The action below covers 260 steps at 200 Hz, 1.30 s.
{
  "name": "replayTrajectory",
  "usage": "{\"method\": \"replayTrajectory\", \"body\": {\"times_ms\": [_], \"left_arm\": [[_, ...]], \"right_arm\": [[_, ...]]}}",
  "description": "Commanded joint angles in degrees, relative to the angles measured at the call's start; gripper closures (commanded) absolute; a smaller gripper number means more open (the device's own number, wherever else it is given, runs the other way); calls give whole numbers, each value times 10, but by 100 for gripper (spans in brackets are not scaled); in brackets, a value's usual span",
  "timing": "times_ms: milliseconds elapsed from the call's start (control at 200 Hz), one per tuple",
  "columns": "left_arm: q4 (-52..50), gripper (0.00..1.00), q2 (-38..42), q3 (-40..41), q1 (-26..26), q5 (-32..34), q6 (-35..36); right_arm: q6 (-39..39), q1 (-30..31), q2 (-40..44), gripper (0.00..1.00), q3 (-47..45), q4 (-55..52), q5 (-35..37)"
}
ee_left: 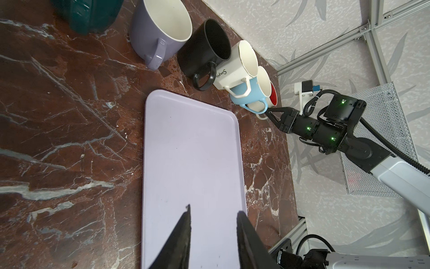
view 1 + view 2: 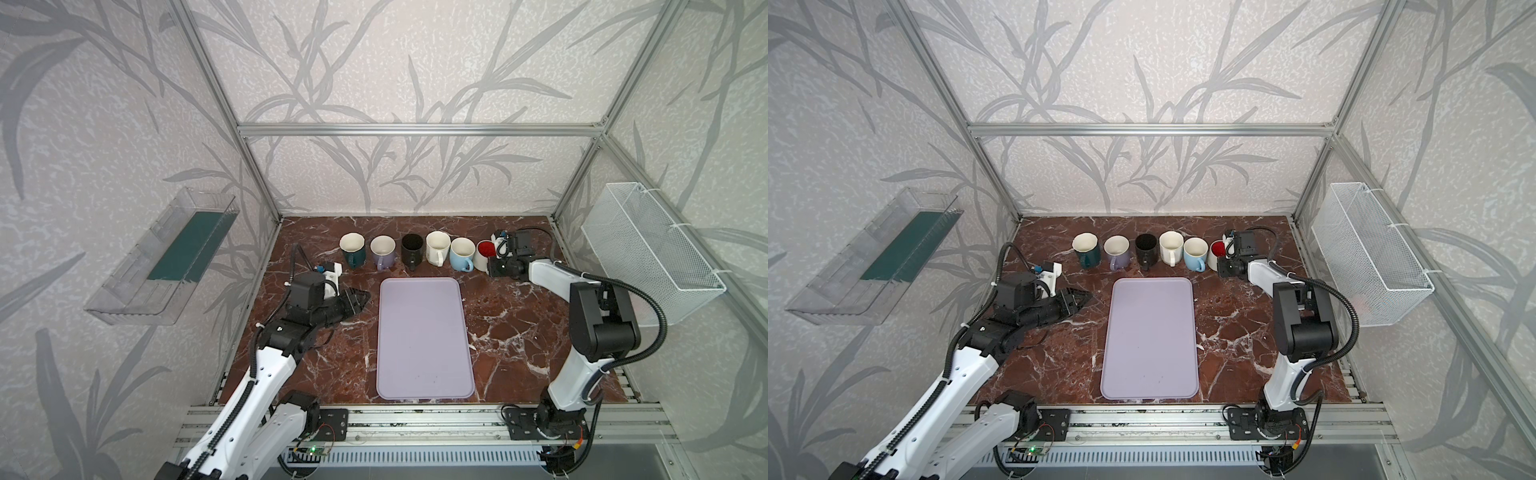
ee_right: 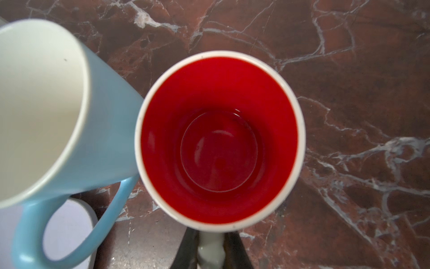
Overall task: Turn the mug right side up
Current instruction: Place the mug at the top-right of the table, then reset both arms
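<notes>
1. Red glaze lines the task's mug (image 3: 220, 144), which stands mouth-up in the middle of the right wrist view. In a top view it closes the right end of the back row, right of centre in the frame. From this I judge the turning done, with only the letting go left.
2. The right gripper (image 3: 210, 255) is clamped on the mug's white handle at the bottom edge of that wrist frame, one jaw on each side. A hold on the handle leaves the mouth free and probably lets a wrist roll turn the cup.
3. The blue mug (image 3: 111, 130) sits just beside the held one, left of it in the frame. Whether the walls touch I cannot tell, so any sideways nudge on release could knock it.
4. The left gripper (image 1: 215, 209) has its jaws apart with nothing between them. In a top view it hangs left of centre, near the left edge of the lilac tray (image 2: 424, 340), and seems parked well apart from the row.
5. For room, the row runs close under the back wall, so there is little space above it in the frame. Bare marble table (image 2: 519, 332) lies lower right of the held mug. The wire basket (image 2: 652, 249) hangs on the side wall at the right edge, well off the table.
</notes>
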<state>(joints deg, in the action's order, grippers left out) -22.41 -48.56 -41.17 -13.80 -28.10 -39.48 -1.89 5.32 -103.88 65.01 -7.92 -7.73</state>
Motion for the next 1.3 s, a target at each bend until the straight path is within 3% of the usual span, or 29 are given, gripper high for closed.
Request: {"method": "replayTrajectory", "body": {"times_ms": [0, 200, 360, 560, 570, 590, 605, 670, 680, 690, 710, 885, 1010, 1169, 1294], "left_arm": [[-10, 64, 4, -19, 3, 10, 14], [-10, 61, -1, -22, 4, 11, 20], [-17, 56, -5, -37, 5, 28, 36], [-65, 47, -38, -117, 9, 84, 106], [-67, 46, -39, -120, 9, 87, 109], [-72, 45, -43, -130, 10, 96, 117], [-77, 45, -46, -138, 11, 103, 124], [-98, 40, -57, -169, 13, 147, 157], [-102, 28, -58, -173, 14, 155, 162], [-107, 10, -59, -178, 15, 165, 167], [-116, 1, -61, -188, 17, 187, 179], [-153, 1, -86, -240, 45, 342, 252], [-66, 1, -84, -180, 58, 465, 270], [138, 1, -80, -46, 116, 495, 275], [341, 1, -114, 66, 142, 458, 309]], "right_arm": [[-7, 1, -5, 78, 19, -7, 4], [-8, 1, 7, 59, 20, -17, -1], [-9, 1, 43, 51, 27, -45, -3], [-9, -8, 134, 42, 22, -88, -18], [-9, -9, 139, 37, 21, -90, -20], [-11, -10, 148, 7, 18, -93, -23], [-13, -11, 154, 0, 15, -93, -25], [-21, -13, 183, 1, 0, -89, -18], [-23, -13, 189, 1, -2, -89, -16], [-25, -13, 194, 1, -5, -89, -14], [-28, -15, 204, 1, -11, -89, -12], [-52, -28, 308, 1, -82, -56, 7], [-66, -45, 362, 1, -154, -3, 3], [-79, -89, 354, 1, -203, 51, -51], [-90, -111, 346, 1, -264, 151, -56]]}}
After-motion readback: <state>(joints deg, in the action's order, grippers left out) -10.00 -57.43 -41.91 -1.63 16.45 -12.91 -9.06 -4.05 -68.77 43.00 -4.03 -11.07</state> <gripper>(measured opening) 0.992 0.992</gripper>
